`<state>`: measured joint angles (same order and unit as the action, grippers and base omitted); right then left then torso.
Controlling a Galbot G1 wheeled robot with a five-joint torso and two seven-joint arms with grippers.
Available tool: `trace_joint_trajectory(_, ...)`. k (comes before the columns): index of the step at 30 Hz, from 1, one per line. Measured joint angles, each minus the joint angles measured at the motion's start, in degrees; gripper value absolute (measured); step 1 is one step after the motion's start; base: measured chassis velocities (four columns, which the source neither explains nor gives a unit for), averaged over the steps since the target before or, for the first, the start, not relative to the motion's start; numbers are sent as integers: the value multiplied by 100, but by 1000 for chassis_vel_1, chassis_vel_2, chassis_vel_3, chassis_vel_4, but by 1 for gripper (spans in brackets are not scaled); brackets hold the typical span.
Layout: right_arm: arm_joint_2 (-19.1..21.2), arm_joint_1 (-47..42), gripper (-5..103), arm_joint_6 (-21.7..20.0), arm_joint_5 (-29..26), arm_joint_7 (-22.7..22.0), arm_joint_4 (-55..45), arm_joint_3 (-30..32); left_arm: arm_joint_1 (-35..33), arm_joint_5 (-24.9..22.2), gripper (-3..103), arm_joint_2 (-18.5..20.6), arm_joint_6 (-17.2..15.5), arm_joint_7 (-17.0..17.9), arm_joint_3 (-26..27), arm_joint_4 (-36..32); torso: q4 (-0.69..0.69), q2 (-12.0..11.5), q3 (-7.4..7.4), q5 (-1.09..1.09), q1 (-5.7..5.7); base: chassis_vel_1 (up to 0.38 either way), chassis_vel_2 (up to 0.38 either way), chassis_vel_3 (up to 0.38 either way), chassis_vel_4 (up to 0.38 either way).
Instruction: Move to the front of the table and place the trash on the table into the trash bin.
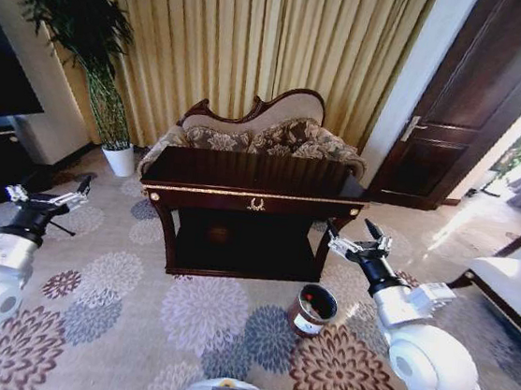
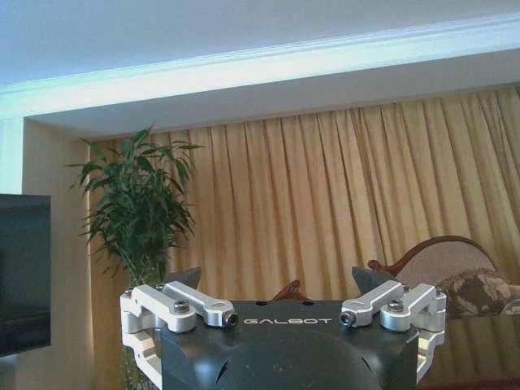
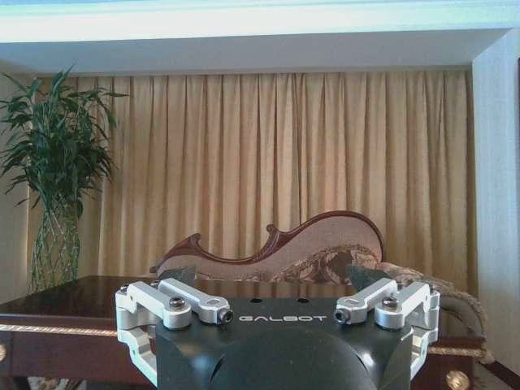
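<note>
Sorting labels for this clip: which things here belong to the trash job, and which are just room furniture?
Job: table; bin on the carpet by its right front leg; left gripper and right gripper, both open, raised.
Bystanders: sofa, plant, curtains, door.

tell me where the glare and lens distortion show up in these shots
Head view: bright daylight blows out the right edge beyond the door, and the wide lens bows the door and the curtain. Left wrist view: the ceiling moulding glows pale. Right wrist view: lit evenly, little distortion.
</note>
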<state>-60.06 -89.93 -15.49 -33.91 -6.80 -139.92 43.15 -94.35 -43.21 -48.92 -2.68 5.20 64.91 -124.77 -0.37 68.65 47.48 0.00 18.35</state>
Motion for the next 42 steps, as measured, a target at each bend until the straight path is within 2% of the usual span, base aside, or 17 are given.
trace_joint_trajectory(22,-39,9,100,40,-7,0,69,4,-85,43,100,-108,199,-105,-11,39,0,-2,1,0,2,213,-205,-212,213)
trace_joint_trajectory(27,-60,3,100,203,-2,0,139,4,-75,76,100,-144,206,-117,-99,35,0,-1,1,0,1,178,-187,-184,187)
trace_joint_trajectory(42,-130,23,100,275,24,0,204,-33,-77,148,100,-185,304,-139,-175,73,-1,-4,3,-1,6,10,-32,-14,24)
